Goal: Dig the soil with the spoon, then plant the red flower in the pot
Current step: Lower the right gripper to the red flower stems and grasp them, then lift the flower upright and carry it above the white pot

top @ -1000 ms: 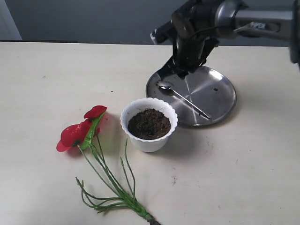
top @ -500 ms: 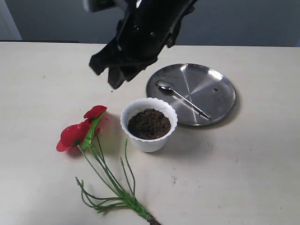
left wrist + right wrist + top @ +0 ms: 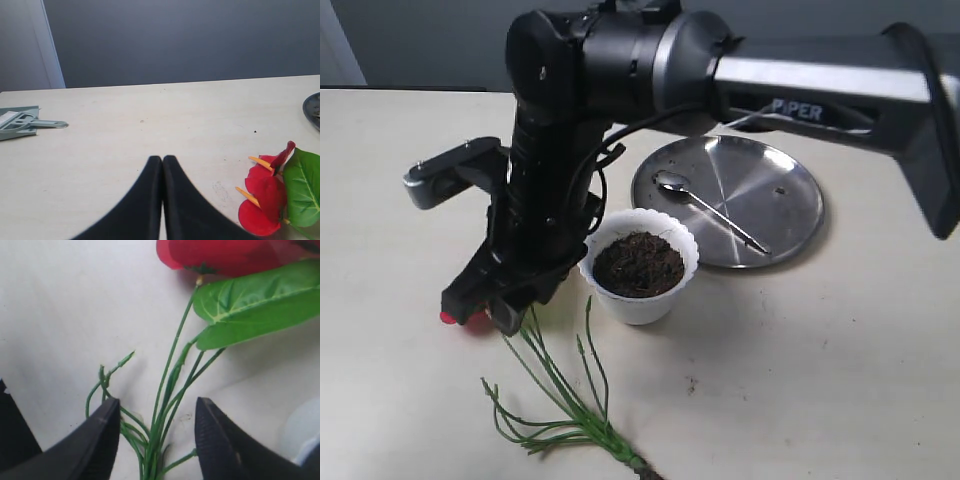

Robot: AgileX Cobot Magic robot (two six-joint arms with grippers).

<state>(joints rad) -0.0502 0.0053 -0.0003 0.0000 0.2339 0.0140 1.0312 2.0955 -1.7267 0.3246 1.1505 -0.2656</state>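
Observation:
The white scalloped pot [image 3: 638, 302] holds dark soil [image 3: 638, 265] at the table's middle. The silver spoon [image 3: 705, 207] lies on the steel plate [image 3: 785, 190], untouched. The red flower [image 3: 555, 385] lies left of the pot, its petals mostly hidden by the right arm. My right gripper [image 3: 492, 308] has reached across and hangs low over it. In the right wrist view that gripper [image 3: 157, 405] is open, with the green stems [image 3: 167, 390] between its fingers, below the leaf [image 3: 255, 310] and the red petals [image 3: 225, 255]. My left gripper [image 3: 162, 159] is shut and empty, left of the flower [image 3: 265, 200].
A grey-green dustpan with a brush [image 3: 20, 122] lies far off on the table. The plate's rim [image 3: 312, 105] shows at the edge of the left wrist view. The right arm's black body crosses above the pot's left side.
The right arm left the plate, swung left across the pot and came over the flower stems. Spoon, pot and flower have stayed where they were.

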